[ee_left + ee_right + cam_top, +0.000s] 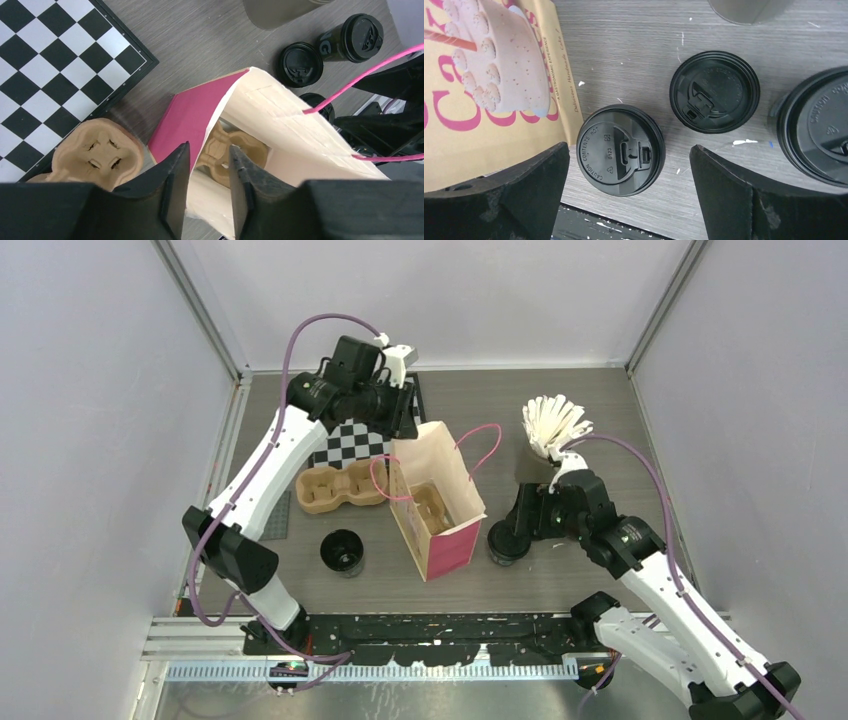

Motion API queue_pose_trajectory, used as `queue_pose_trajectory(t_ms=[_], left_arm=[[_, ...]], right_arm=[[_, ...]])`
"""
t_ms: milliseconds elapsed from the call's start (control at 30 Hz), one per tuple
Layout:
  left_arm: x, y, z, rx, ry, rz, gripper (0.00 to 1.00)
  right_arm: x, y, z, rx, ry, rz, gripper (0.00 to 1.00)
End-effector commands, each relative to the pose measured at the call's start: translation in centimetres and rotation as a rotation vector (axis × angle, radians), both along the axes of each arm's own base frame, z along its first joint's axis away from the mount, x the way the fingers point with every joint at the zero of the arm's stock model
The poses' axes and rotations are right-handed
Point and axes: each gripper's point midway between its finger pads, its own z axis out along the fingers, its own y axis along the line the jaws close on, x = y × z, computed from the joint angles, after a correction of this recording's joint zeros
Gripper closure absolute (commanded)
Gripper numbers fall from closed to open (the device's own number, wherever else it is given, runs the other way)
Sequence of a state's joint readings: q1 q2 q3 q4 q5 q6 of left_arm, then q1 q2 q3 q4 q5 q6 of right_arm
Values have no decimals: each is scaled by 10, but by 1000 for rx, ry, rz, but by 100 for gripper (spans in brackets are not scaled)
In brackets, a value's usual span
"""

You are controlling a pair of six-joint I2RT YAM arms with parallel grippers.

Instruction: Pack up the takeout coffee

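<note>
An open black cup point(343, 552) stands left of the paper bag point(440, 502). In the right wrist view a lidded black cup and a loose black lid are right of the bag point(489, 85): the cup below and between my wide-open right gripper's point(629, 150) fingers, the lid point(714, 91) farther off. Another lidded black cup point(819, 125) is at the right edge. My right gripper point(507, 536) hovers low there. My left gripper point(402, 418) is open above the bag's far rim; its fingers straddle the rim point(207, 150). The left wrist view also shows a lid point(301, 64) and a lidded cup point(357, 36).
A brown pulp tray point(335, 488) lies left of the bag; another tray point(235, 150) sits inside it. A checkerboard point(352, 445) lies behind. A grey cup of white sticks point(553, 428) stands behind my right arm. Grey walls close in the table.
</note>
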State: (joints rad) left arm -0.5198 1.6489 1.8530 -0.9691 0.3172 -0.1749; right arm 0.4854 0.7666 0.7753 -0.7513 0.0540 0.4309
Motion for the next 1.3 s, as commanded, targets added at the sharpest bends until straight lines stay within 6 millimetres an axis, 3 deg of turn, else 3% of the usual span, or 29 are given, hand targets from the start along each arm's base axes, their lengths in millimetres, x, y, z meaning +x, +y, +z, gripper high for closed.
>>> queue_pose_trajectory(t_ms=[0, 200, 233, 267, 300, 500, 700, 867, 1067, 1267], left_arm=[[5, -3, 17, -57, -28, 48, 59], [6, -4, 23, -73, -25, 66, 38], [5, -3, 23, -71, -18, 70, 28], [4, -3, 21, -67, -9, 75, 9], [3, -2, 20, -64, -3, 84, 1], [-3, 5, 16, -71, 16, 136, 0], [-10, 12, 21, -69, -1, 143, 0], [-15, 15, 22, -74, 3, 150, 0], [-22, 22, 21, -55, 0, 151, 0], [-29, 30, 17, -40, -3, 169, 0]], right_arm=[[13, 13, 23, 32, -189, 83, 6], [18, 4, 44, -85, -279, 159, 6], [18, 0, 46, -136, -296, 192, 6], [17, -3, 47, -188, -310, 233, 6], [14, -4, 46, -229, -320, 292, 5], [-21, 10, 37, -280, -424, 638, 0], [-43, 24, 11, -247, -323, 831, 0], [-31, 34, 9, -233, -295, 834, 0], [-28, 28, -10, -292, -196, 867, 0], [-18, 27, -12, -326, -210, 850, 0]])
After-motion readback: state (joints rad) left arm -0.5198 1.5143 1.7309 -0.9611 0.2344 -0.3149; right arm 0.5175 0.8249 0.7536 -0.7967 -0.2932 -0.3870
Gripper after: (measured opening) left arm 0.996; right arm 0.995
